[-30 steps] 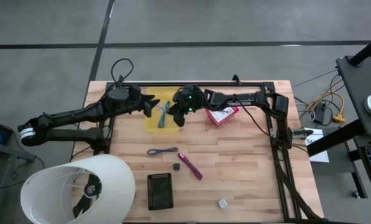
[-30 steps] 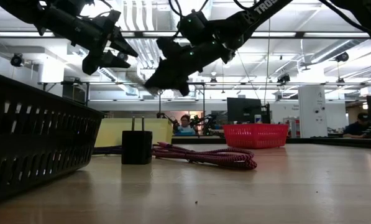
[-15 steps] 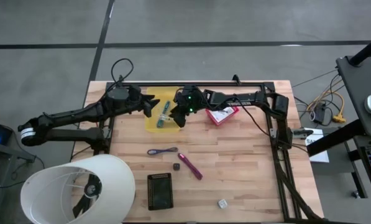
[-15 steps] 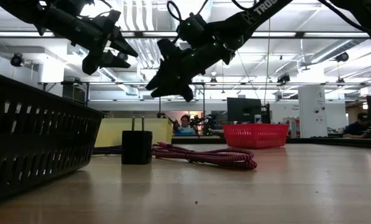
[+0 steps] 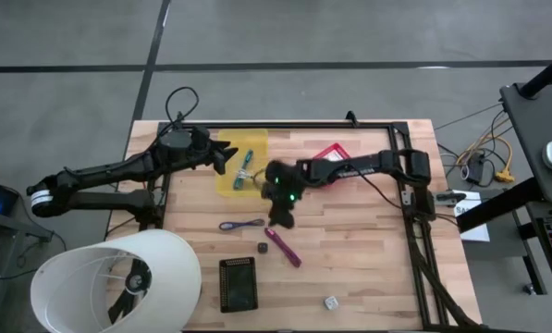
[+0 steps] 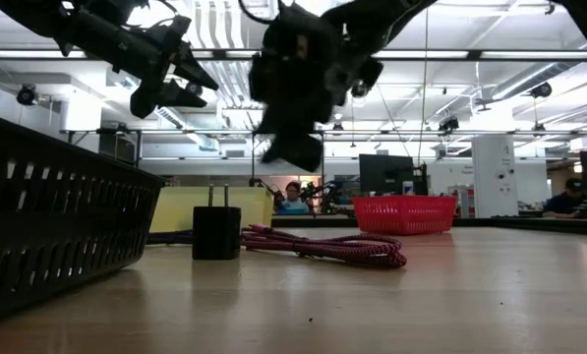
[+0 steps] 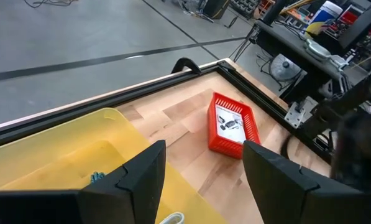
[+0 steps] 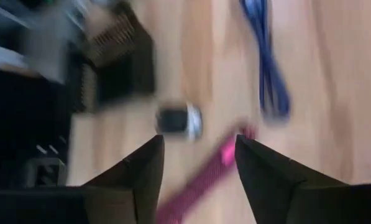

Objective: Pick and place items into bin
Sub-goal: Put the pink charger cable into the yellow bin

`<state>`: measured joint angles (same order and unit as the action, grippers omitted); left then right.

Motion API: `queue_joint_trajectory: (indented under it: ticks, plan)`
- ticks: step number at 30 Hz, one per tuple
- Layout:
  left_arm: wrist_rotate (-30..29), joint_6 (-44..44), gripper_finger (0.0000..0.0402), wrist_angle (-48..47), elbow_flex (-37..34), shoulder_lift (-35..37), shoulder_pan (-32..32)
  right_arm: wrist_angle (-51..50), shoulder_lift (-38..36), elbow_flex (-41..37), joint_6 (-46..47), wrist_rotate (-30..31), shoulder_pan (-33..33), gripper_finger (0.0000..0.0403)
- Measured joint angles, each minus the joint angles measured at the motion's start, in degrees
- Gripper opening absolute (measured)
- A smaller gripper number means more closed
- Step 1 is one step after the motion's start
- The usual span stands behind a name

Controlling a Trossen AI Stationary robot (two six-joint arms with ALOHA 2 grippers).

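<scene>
The yellow bin (image 5: 241,165) stands at the table's far side with a teal stick (image 5: 246,166) lying in it. My left gripper (image 5: 227,157) hovers open and empty over the bin's left edge (image 7: 61,143). My right gripper (image 5: 280,215) hangs open and empty above the table, just far of the magenta stick (image 5: 283,246). The right wrist view shows that stick (image 8: 210,177), the purple cord loop (image 8: 269,81) and a small dark cube (image 8: 176,119) lying flat on the wood. A clear cube (image 5: 331,302) sits near the near edge.
A red basket (image 5: 333,153) holding white packets (image 7: 230,122) stands right of the yellow bin. A black slotted basket (image 5: 239,282) sits by the near edge, and a large white lampshade-like object (image 5: 118,282) covers the near-left corner. A black frame rims the table.
My right gripper has swung away from the yellow bin toward the table's near edge and now hangs over the magenta stick, with its arm partly covering the red basket. The left arm has kept still.
</scene>
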<state>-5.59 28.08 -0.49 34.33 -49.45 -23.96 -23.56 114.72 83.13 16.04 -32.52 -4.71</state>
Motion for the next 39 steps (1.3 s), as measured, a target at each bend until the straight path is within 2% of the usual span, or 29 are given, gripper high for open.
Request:
queue_joint_trajectory:
  ticks: [3, 5, 11, 18, 21, 30, 39]
  plan:
    - [0.25, -0.09, 0.0197, 0.00, 0.00, 0.00, -0.01, -7.19, 0.00, 0.00, 1.40, 4.81, 2.98, 0.0201]
    - [0.85, -1.56, 0.0197, 0.00, -0.02, 0.00, -0.01, -9.59, 0.00, 0.00, 4.05, 5.54, 4.54, 0.0209]
    - [2.45, -5.11, 0.0197, -0.02, -0.02, 0.00, -0.01, -9.55, 0.00, 0.00, 8.45, 7.01, 9.13, 0.0221]
    - [2.55, -5.07, 0.0197, 0.00, -0.02, 0.00, -0.01, -10.56, 0.63, -0.09, 11.66, 20.06, 14.41, 0.0221]
    - [2.56, -5.07, 0.0197, 0.00, -0.02, 0.00, -0.01, -10.50, 0.63, -0.23, 13.23, 23.78, 16.31, 0.0221]
    - [2.58, -5.03, 0.0197, -0.02, -0.04, 0.00, -0.05, -10.54, 0.74, -3.80, 16.40, 25.21, 20.21, 0.0221]
    - [2.65, -4.98, 0.0197, -0.01, -0.04, 0.00, -0.05, -9.97, 0.79, -7.46, 21.32, 25.21, 21.08, 0.0221]
